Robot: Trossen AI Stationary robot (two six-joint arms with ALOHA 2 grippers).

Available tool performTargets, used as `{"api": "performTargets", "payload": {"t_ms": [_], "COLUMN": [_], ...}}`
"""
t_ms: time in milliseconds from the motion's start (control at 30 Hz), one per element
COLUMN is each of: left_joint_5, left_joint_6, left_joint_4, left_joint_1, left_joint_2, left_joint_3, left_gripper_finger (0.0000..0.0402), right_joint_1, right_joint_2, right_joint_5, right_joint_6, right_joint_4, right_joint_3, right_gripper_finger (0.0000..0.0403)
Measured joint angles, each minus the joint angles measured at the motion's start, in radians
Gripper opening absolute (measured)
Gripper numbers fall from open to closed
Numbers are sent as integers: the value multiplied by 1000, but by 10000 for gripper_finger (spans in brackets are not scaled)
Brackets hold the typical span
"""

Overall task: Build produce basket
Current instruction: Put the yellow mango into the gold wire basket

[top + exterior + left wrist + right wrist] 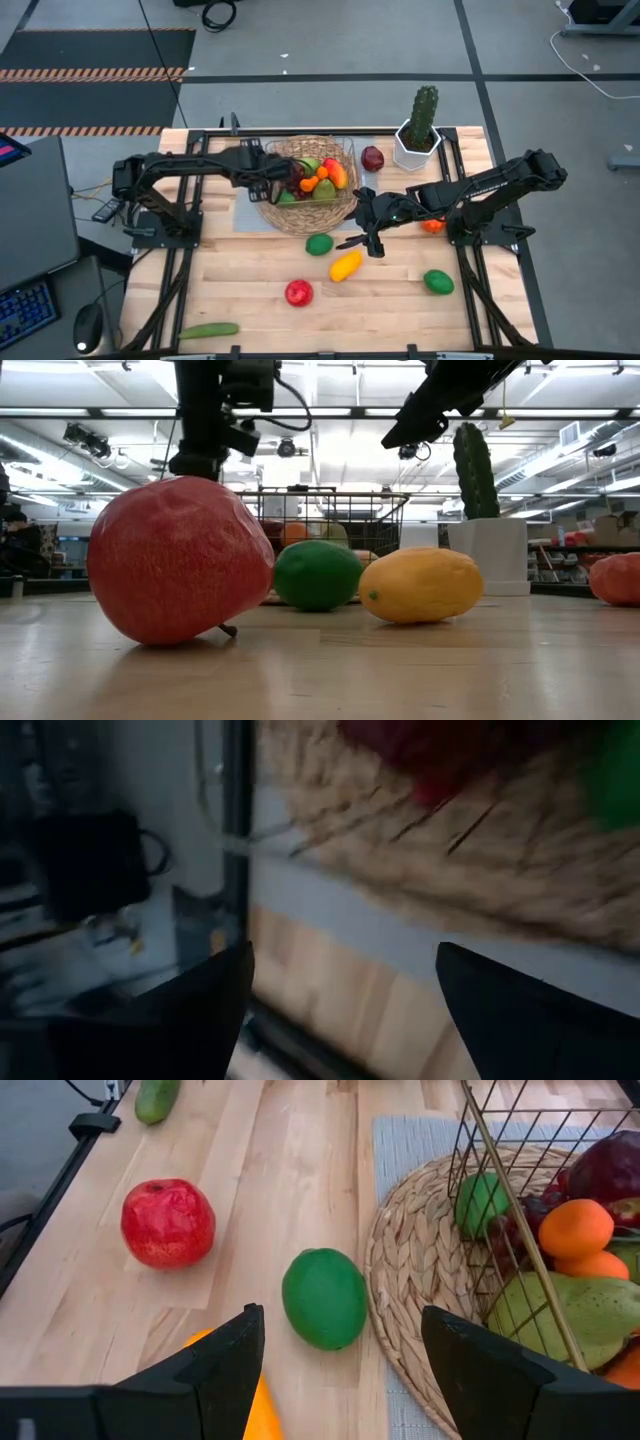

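Observation:
The tan wicker basket (338, 205) with its wire centre stands at the far middle and holds several fruits (322, 178). My left gripper (256, 167) hovers open over the basket's left rim (420, 850), holding nothing. My right gripper (362, 240) is open and empty above the table, just right of a green lime (323, 1298) and over a yellow lemon (345, 265). A red fruit (298, 292), a green fruit (438, 282) and a cucumber (208, 330) lie on the table nearer the front. An orange fruit (432, 226) shows under my right arm.
The white pot with the tall green cactus (418, 135) stands at the far right, with a dark red fruit (372, 157) beside it. A grey mat (400, 1150) lies under the basket. In the low view the red fruit (180, 560) sits close to the front edge.

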Motion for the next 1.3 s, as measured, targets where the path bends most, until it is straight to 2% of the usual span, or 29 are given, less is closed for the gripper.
{"api": "performTargets", "payload": {"t_ms": [200,333,500,667,767,933,1033,1167,1300], "left_joint_5": [-129,-134,-123,-118,-119,-119,-118,-118,-127], "left_joint_6": [-123,-272,-414,-445,-468,-537,-573,-580,-544], "left_joint_4": [-185,-288,-240,-87,4,240,439,737,1020], "left_joint_1": [7,-2,-43,-121,-174,-279,-350,-449,-524], "left_joint_2": [-1,-24,-91,-197,-267,-390,-439,-464,-466], "left_joint_3": [0,0,0,0,-27,-211,-344,-482,-568], "left_gripper_finger": [308,297,285,274,265,249,242,232,227], "right_joint_1": [0,-9,-29,-40,-46,-47,-25,72,179], "right_joint_2": [0,0,0,0,0,0,0,19,73], "right_joint_5": [23,170,277,369,371,219,130,114,111], "right_joint_6": [-5,-11,8,45,80,128,134,106,91], "right_joint_4": [-12,-47,-32,-82,-114,-142,-103,-94,-62], "right_joint_3": [0,0,0,0,0,0,0,-3,-3], "right_gripper_finger": [275,275,275,274,274,274,269,261,255]}}
